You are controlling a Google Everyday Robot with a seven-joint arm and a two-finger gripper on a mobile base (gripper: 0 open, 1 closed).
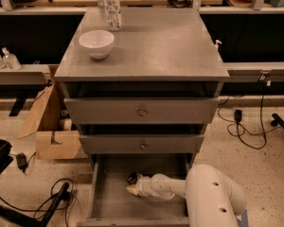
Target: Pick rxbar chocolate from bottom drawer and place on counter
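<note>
one pincer [132,187] lay low inside the open bottom drawer [100,193], left of middle; it was still apart, closing. a small dark rxbar chocolate [131,177] showed right at its tip. above, the grey bench [156,46] carried a white bowl [96,43] and a bottle [112,6].

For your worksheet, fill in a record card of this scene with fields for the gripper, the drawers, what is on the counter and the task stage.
gripper: gripper reaches inside the bottom drawer, left of centre
bottom drawer: pulled open
rxbar chocolate: small dark rxbar chocolate at the gripper's tip; cannot tell if held
upper drawer fronts: two upper drawer fronts, each with a round knob
counter: counter holds a white bowl and a clear bottle, back left
task stage: bar not yet on counter
</note>
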